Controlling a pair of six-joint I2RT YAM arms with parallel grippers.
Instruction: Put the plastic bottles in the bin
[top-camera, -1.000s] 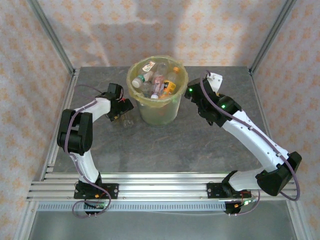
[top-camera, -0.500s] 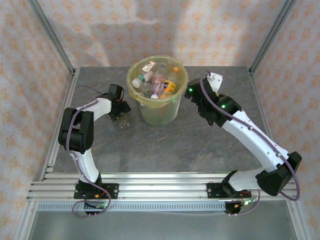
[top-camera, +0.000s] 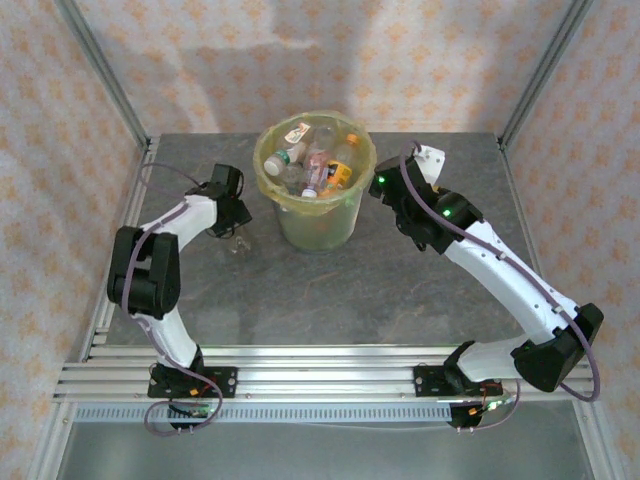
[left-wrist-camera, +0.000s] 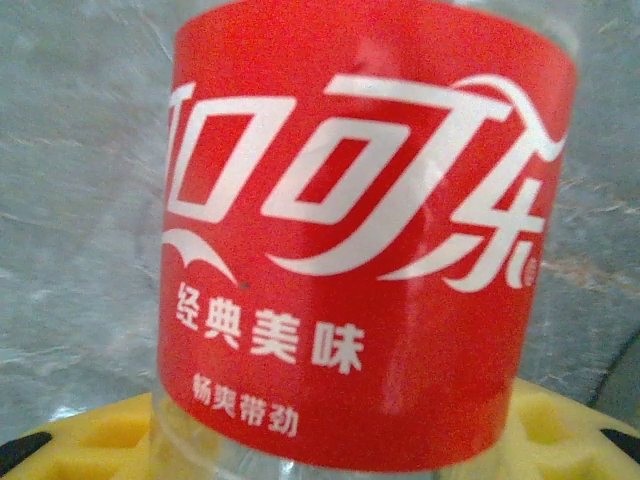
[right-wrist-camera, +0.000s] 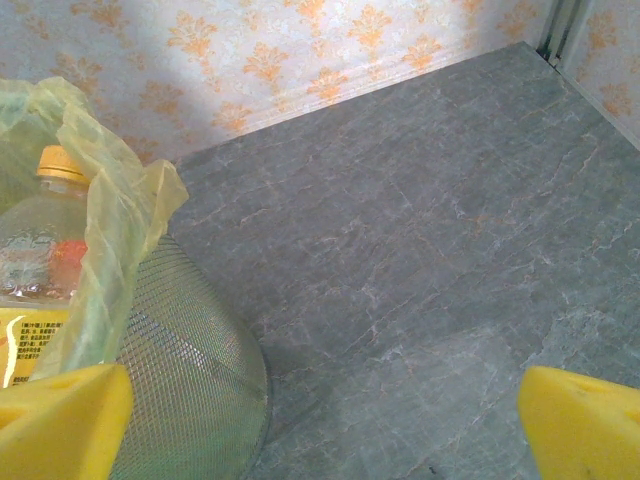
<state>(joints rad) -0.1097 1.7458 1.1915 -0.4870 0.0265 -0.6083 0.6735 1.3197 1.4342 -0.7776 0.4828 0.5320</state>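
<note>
From above, the left fingers are down at the counter, just to the left of the bin. A small clear bottle shows at their tip, near the bin's wall but not touching it. I can't tell from here whether it is resting on the counter or just off it. The bin already holds a heap of bottles up near its rim. The right fingers hang beside the bin's far rim, on its right.

The left wrist view is close up on the red-label bottle. It lies on its side between the yellow pads, which press against its lower body on both sides, so I'd call that a closed grip on it. Grey counter lies behind.

The right wrist view has its two yellow pads at the bottom corners. They are spread wide with nothing but bare counter between them, so those fingers are open and empty. The bin's mesh wall, the yellow bag and an orange-capped bottle sit to the left.

The step looks like lifting this bottle into the bin. I'd raise it straight up until it is clear of the rim, then swing it right. It should be released over the middle, where the heap won't tip it back out. The thin plastic may crumple, so the grip should be firm but not crushing. The right arm is best kept well away from the opening.
</note>
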